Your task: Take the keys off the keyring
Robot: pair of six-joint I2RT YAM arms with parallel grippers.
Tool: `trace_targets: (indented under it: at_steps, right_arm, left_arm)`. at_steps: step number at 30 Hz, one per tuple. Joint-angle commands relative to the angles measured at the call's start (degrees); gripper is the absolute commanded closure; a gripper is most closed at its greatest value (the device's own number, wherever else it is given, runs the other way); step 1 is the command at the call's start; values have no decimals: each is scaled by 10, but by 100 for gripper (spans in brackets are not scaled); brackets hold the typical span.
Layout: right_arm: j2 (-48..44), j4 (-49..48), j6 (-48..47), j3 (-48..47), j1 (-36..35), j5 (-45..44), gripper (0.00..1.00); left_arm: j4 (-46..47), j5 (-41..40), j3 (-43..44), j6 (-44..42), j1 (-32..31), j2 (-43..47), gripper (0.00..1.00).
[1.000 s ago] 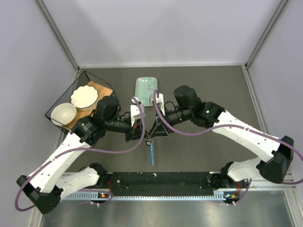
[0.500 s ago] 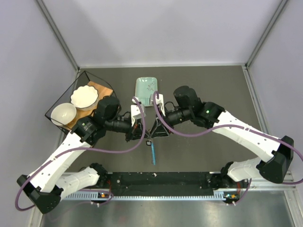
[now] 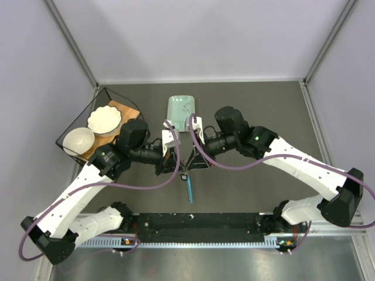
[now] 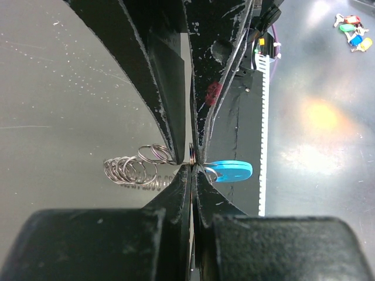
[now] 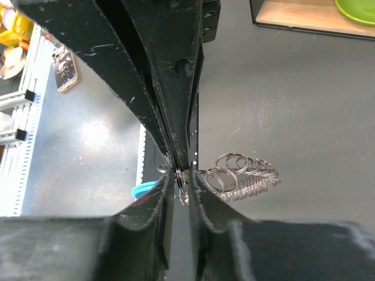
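- Closest to the arm bases, at 6 o'clock from the spot where the two claws meet, the bright blue oblong plastic tag (image 3: 188,190) of the keyring shows over the dark grey counter (image 3: 263,117).
- The left claw (image 4: 192,171) is clenched on one thin loop of the small silvery metal keyring (image 4: 140,170). Its fingertips are pressed almost together, with the wire edge between them.
- The right claw (image 5: 182,177) meets it tip to tip from the opposite side and is grasping the same loop.
- In the left wrist view the row of rings trails off at 9 o'clock from the pinch. The tag sits at 3 o'clock, just beside the fingertips.
- In the right wrist view the sides swap: rings at 3 o'clock, tag at 8 o'clock.
- The keyring is several thin round wire loops overlapping in a row like a loose coil. The tag is smooth, flat and round-ended.
- At 12 o'clock beyond the claws lies a pale green rectangular dish (image 3: 179,108).
- At 10 o'clock, well apart, stands a black wire basket (image 3: 81,115) holding two white bowls.
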State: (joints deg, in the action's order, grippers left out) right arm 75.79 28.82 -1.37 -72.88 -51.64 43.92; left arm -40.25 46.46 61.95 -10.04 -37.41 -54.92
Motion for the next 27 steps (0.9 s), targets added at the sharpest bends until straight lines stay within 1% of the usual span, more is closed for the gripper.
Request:
trace_targets:
  at_steps: [1,2,6,8,9,10,11,12,14,15,20,21,22,23,25,27]
  right_arm:
    - [6,-7,-10,-16,-7,-2,96]
    - [7,-8,-11,-16,-7,-2,100]
    - [-2,-13,-20,-7,-7,-11,100]
    - [-7,-39,-19,6,-7,-15,100]
    - [-12,-53,-11,13,-7,-15,100]
    - [-20,-68,-6,27,-7,-12,100]
    - [-26,-87,0,35,-7,-8,100]
    - [-31,-125,10,43,-7,-2,100]
    - [-52,-173,39,72,-7,-2,100]
    - [-59,-220,53,83,-7,-2,100]
    - [-127,-316,61,146,-5,-34,100]
    - [-136,-335,65,157,-3,-46,100]
    - [-143,-379,72,178,0,-52,100]
    - [-150,-395,80,185,3,-55,100]
    - [-163,-428,94,201,13,-59,100]
    - [-177,-488,108,217,15,-74,100]
  left_arm:
    - [39,22,26,0,0,5,100]
    - [40,22,26,1,-1,6,100]
    - [47,8,26,8,-1,12,100]
    - [52,-20,26,16,-1,14,100]
    - [53,-29,26,20,-1,14,98]
    - [54,-37,26,22,-1,14,92]
    - [55,-45,26,26,-1,14,77]
    - [56,-50,27,27,0,14,72]
    - [56,-59,32,28,0,16,68]
    - [45,-66,35,23,1,19,67]
    - [43,-105,52,25,15,47,61]
    - [49,-113,52,30,20,59,57]
    - [66,-115,49,36,21,66,49]
    - [74,-114,48,48,23,71,46]
    - [90,-112,47,60,24,85,46]
    - [115,-111,46,77,24,98,46]
